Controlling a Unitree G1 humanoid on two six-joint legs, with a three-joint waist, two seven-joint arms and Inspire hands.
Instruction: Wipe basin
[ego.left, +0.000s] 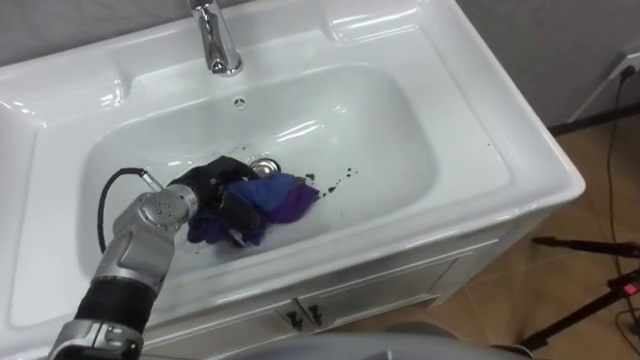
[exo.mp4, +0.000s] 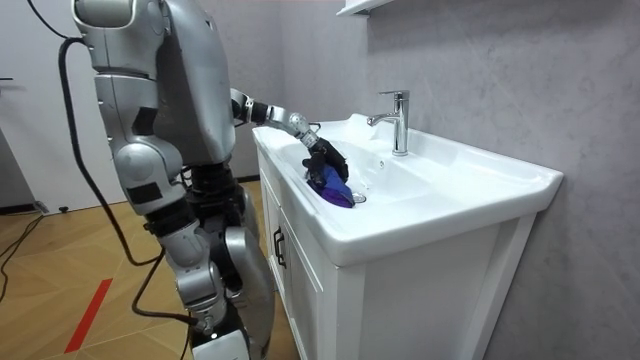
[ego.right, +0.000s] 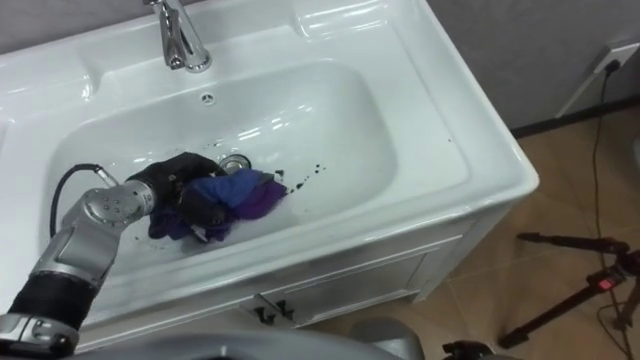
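Glossy white ceramic basin, shiny chrome tap, soft blue-purple cloth

A rough grey wall runs behind and to the right, with a white shelf high up. On the far left of the room view is a white door. The floor is brown wood parquet with a red strip on it. A white cabinet has dark handles. On the right are a wall socket, a dark skirting and a black stand on the floor.
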